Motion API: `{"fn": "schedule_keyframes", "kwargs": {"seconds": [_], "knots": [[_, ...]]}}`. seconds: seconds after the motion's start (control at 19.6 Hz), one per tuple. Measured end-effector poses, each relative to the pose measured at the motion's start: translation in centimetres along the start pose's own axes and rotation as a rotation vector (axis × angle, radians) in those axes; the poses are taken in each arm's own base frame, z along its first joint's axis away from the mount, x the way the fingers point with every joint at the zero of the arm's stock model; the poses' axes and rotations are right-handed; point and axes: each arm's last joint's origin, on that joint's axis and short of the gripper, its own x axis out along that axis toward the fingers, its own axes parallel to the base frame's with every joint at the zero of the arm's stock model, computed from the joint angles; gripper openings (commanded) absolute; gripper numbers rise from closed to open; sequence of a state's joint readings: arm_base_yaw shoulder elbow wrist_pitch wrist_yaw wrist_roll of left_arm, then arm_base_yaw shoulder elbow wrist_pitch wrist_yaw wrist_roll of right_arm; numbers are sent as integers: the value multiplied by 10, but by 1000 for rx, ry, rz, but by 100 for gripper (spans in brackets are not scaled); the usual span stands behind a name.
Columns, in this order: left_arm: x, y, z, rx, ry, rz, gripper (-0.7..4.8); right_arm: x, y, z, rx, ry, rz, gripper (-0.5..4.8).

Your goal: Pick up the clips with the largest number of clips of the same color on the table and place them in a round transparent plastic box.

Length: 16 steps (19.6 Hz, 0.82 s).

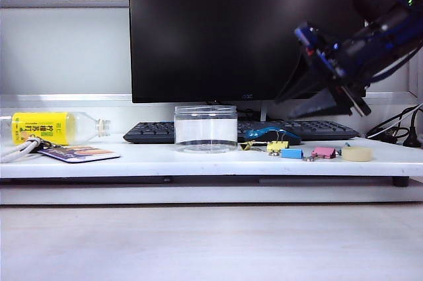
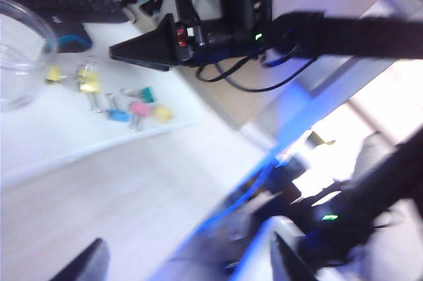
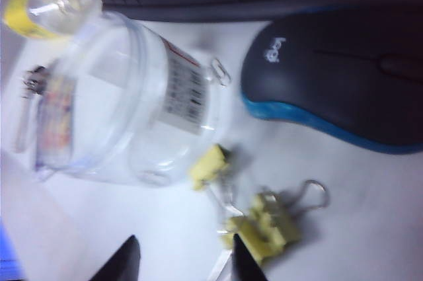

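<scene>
Three pale-yellow clips (image 3: 268, 225) (image 3: 211, 165) lie on the white desk between the round transparent plastic box (image 3: 125, 102) and the mouse. In the exterior view the clips (image 1: 277, 145) sit just right of the box (image 1: 205, 129), which stands upright. My right gripper (image 3: 182, 258) is open and empty, hovering above the desk with one fingertip (image 3: 241, 258) beside the nearest clip. From outside, this gripper (image 1: 289, 104) hangs above the mouse, pointing down and left. My left gripper (image 2: 188, 264) is open and empty, high over the desk's front edge; its view is blurred.
A blue clip (image 1: 291, 153), a pink clip (image 1: 324, 153) and a tape roll (image 1: 357, 154) lie right of the yellow clips. Behind them are the blue-and-black mouse (image 1: 271, 134), a keyboard (image 1: 149, 132) and a monitor (image 1: 244, 30). A yellow-labelled bottle (image 1: 53, 127) and a card (image 1: 79, 154) lie at the left.
</scene>
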<state>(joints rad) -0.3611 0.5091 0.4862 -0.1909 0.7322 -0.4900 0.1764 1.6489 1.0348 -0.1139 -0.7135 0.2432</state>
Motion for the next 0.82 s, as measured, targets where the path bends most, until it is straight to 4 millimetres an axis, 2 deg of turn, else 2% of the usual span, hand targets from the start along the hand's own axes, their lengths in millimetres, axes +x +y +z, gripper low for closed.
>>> {"fn": "schedule_keyframes", "kwargs": {"seconds": [0.1,0.31,0.66,0.82], "knots": [[16,-3,1,39,34,70,345,3,-3,-2,-28,5,-49,181],[41,-3,-14,69,143,180,345,4,-3,-2,-76,2,-83,181],[49,-6,-14,93,141,162,345,4,-3,0,-92,-12,-84,181],[49,-7,-12,101,122,145,345,10,-9,-3,-83,1,-87,181]]}}
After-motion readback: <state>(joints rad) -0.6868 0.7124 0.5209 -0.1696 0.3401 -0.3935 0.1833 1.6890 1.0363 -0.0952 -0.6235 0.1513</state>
